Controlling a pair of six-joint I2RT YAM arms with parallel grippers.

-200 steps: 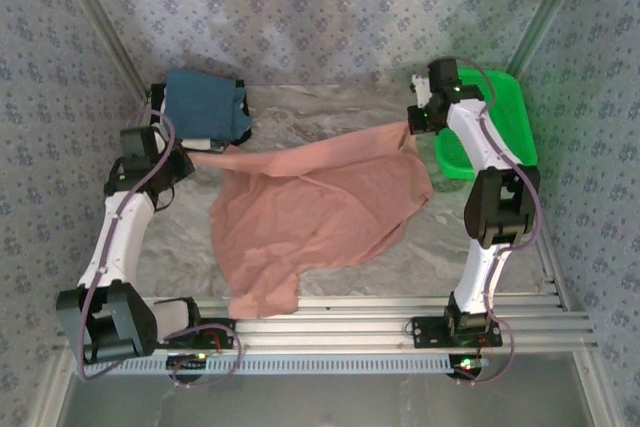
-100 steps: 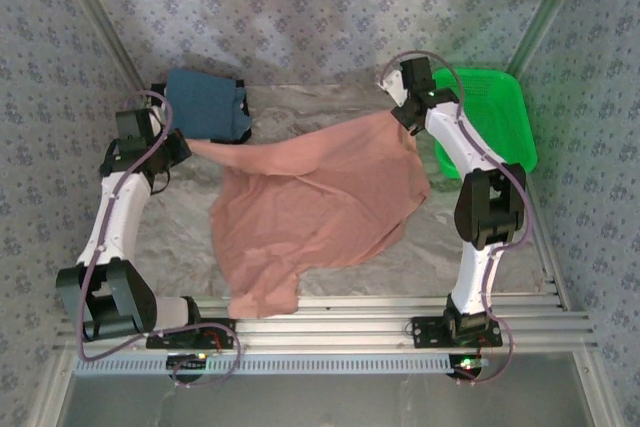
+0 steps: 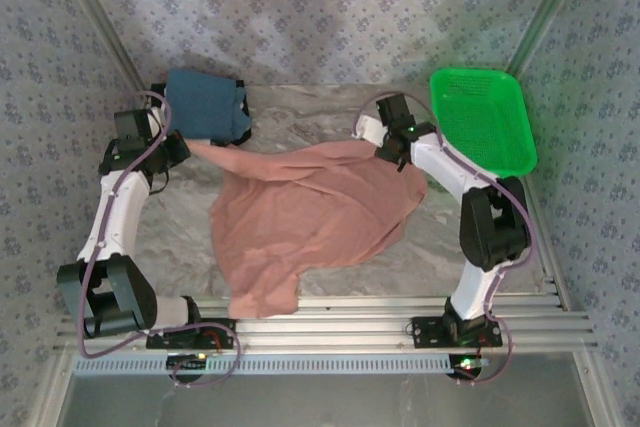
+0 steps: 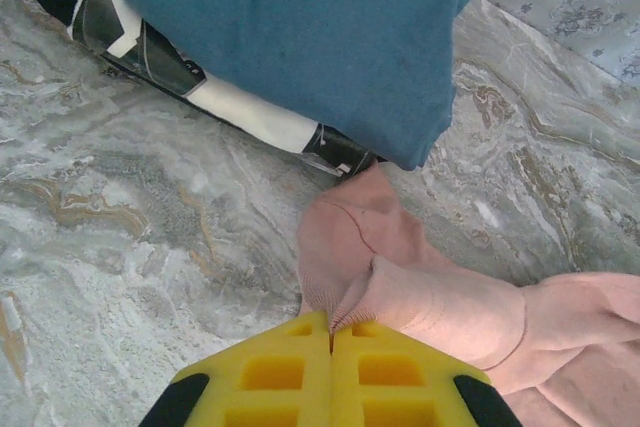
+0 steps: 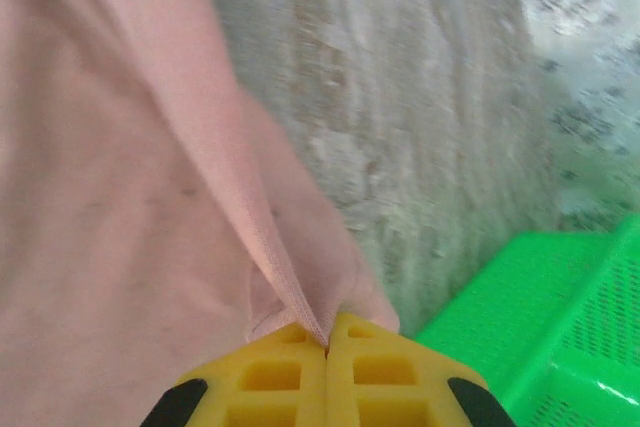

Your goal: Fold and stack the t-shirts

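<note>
A salmon-pink t-shirt [image 3: 315, 212] lies spread and rumpled across the middle of the table, its near end draped over the front rail. My left gripper [image 3: 184, 145] is shut on one hem corner of that pink shirt [image 4: 400, 292] at the far left. My right gripper [image 3: 385, 147] is shut on another edge of the pink cloth [image 5: 150, 217] at the far right. A pile of folded t-shirts, blue [image 3: 205, 105] on top, sits at the far left; the left wrist view shows blue [image 4: 300, 37] over white and black layers [image 4: 255, 115].
A green mesh basket [image 3: 482, 132] stands at the far right, its rim [image 5: 560, 317] close beside my right gripper. Marbled table top [image 3: 300, 112] shows bare behind the shirt. Aluminium rails [image 3: 380, 327] run along the near edge.
My right gripper has swung left and nearer, away from the basket, dragging its edge of the pink shirt inward. The left gripper shifted slightly toward the far left earlier, then stayed.
</note>
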